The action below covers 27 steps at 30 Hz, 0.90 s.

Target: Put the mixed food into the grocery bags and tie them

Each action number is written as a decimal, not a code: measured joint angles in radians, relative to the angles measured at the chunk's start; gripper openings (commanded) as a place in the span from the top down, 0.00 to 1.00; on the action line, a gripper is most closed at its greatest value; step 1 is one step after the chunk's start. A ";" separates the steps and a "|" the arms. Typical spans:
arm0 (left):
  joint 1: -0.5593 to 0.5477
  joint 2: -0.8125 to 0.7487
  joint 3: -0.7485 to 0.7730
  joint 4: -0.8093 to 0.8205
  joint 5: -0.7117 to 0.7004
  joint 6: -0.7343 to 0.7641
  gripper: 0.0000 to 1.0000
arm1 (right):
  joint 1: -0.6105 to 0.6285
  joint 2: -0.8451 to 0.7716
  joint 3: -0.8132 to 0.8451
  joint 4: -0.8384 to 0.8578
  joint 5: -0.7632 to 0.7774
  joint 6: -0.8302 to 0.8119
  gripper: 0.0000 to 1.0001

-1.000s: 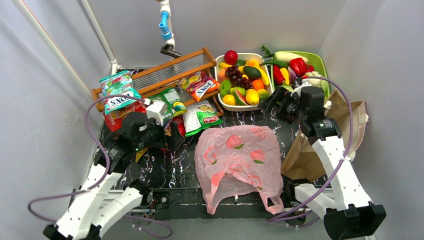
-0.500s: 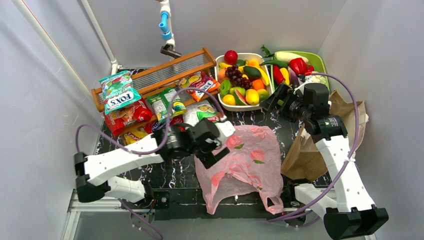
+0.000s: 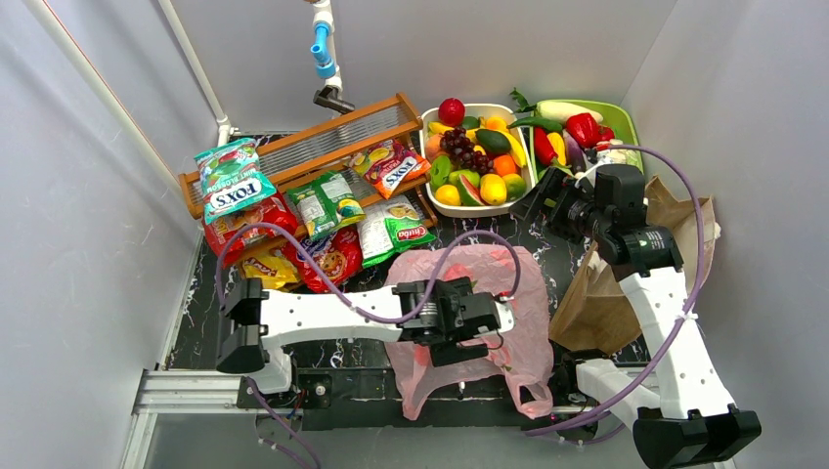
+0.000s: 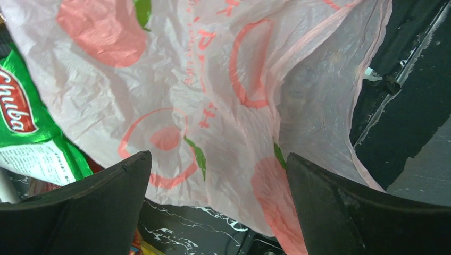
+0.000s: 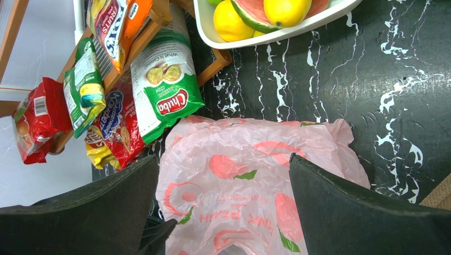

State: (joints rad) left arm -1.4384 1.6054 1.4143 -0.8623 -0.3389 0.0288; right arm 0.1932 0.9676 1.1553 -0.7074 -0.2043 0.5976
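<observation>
Pink peach bag (image 3: 518, 283): lies flat under left gripper (image 4: 217, 159), spread wide, grasps nothing. Right gripper (image 5: 223, 159) beside white fruit basket (image 3: 423, 127): likewise wide apart, empty.

The right gripper (image 5: 223, 159) showed two dark fingers (image 5: 90, 212) in the lower corners, spread wide with nothing gripped. Between them lay the pink peach-printed bag (image 5: 255, 175), flat on the black marbled table (image 5: 340, 85). A green Chuba packet (image 5: 165, 90) touched the bag's upper left edge. At the top, the white basket (image 5: 319, 18) held yellow fruits (image 5: 231, 21) and a watermelon slice (image 5: 252, 10).
</observation>
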 measured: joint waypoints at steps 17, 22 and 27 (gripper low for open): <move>-0.041 0.106 0.034 0.005 -0.043 0.053 0.04 | 0.000 -0.014 0.000 -0.013 0.015 -0.003 0.00; -0.043 0.141 0.031 0.012 -0.075 0.065 0.12 | 0.000 -0.010 0.000 -0.029 0.017 -0.008 0.00; -0.043 0.142 0.010 0.034 -0.095 0.076 0.74 | 0.000 -0.010 0.000 -0.034 0.019 -0.019 0.00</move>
State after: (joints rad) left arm -1.4815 1.7473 1.4246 -0.8280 -0.4335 0.1051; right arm 0.1932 0.9581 1.1557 -0.7410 -0.1852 0.5785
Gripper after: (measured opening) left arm 0.702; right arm 0.997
